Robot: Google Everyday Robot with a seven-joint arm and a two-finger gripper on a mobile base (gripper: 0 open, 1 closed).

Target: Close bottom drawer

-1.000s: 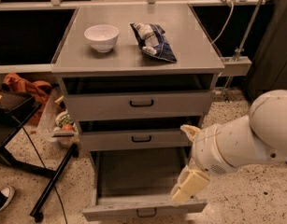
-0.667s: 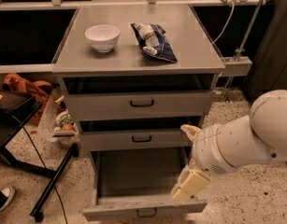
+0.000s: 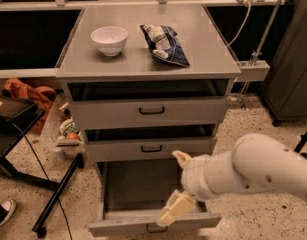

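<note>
Camera view: a grey metal cabinet with three drawers, seen from above and in front.
Bottom drawer [image 3: 124, 225]: lowest of the three, pulled far out towards the camera, inside bare, small black handle on its front.
Gripper [image 3: 179, 183]: at the drawer's right side, over its open inside, on a white arm [image 3: 253, 169] reaching in from the right.
Fingers [image 3: 175, 209]: cream-coloured, spread apart, holding nothing; the lower one overlaps the drawer's front edge, contact unclear.
Tabletop [image 3: 203, 49]: carries a white bowl [image 3: 109, 39] and a dark snack bag [image 3: 163, 44], side by side.
</note>
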